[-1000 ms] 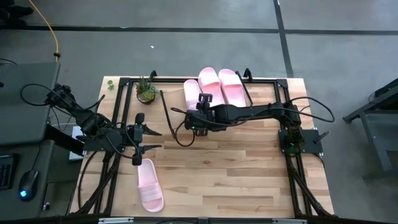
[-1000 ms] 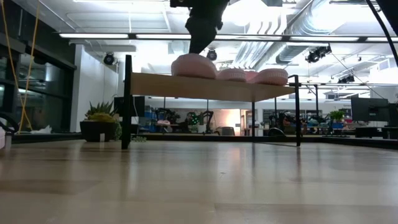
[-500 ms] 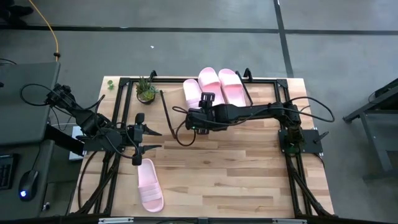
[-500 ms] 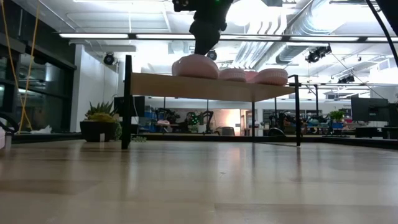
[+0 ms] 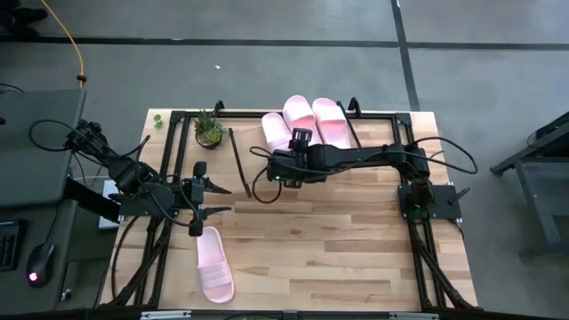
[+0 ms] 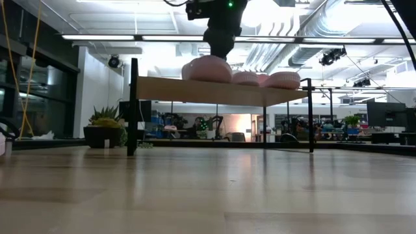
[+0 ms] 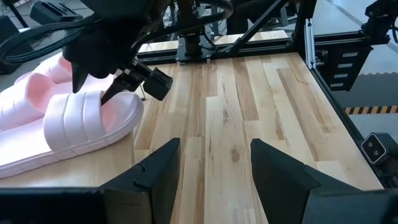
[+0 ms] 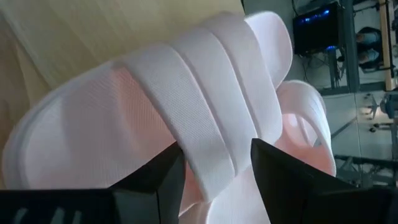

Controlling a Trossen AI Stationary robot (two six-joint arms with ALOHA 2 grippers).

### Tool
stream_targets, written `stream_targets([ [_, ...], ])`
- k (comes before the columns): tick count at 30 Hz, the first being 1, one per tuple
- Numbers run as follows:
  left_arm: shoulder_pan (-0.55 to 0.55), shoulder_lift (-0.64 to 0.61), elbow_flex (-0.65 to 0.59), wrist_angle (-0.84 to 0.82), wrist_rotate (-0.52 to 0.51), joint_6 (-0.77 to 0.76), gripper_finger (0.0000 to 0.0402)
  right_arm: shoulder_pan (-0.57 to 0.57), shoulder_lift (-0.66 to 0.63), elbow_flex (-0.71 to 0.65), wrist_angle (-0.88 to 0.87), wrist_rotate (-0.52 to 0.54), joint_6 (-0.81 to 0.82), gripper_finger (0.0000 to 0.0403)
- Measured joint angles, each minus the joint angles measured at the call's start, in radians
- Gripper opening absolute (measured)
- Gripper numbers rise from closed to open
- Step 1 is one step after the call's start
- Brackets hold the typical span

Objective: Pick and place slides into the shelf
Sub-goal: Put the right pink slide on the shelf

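1. The right gripper [image 5: 296,140] reaches across the far half of the tabletop [image 5: 338,240] to the shelf [image 6: 214,91], which stands along the far edge.
2. In the right wrist view its two fingers [image 8: 283,177] stand spread, one on each side of the wide strap of a pink slide [image 8: 186,124]. Whether they press the strap or merely flank it, I cannot tell.
3. That slide [image 5: 275,132] lies on the slanted board, the leftmost of three on the shelf. It sits just beside a second slide [image 5: 300,116]; a third slide [image 5: 331,121] lies on the right of that one.
4. From the low view, the three show as rounded pink humps on top of the board, with the right arm coming down onto the leftmost hump [image 6: 207,68].
5. The fourth slide [image 5: 214,276] lies flat on the tabletop near the front left corner, well apart from the shelf.
6. The left gripper [image 5: 197,206] waits above the left part of the tabletop, just beyond the far end of that fourth slide. Its fingers [image 7: 158,177] are parted and hold nothing.
7. A small potted plant [image 5: 209,130] stands near the far left corner, just left of the shelf.
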Motion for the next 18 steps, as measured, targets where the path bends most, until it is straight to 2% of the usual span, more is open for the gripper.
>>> stream_targets([
  [18, 0.000, 0.000, 0.000, 0.000, 0.000, 0.001, 0.0179, 0.008, 0.000, 0.000, -0.024, -0.047, 0.006, 0.0170],
])
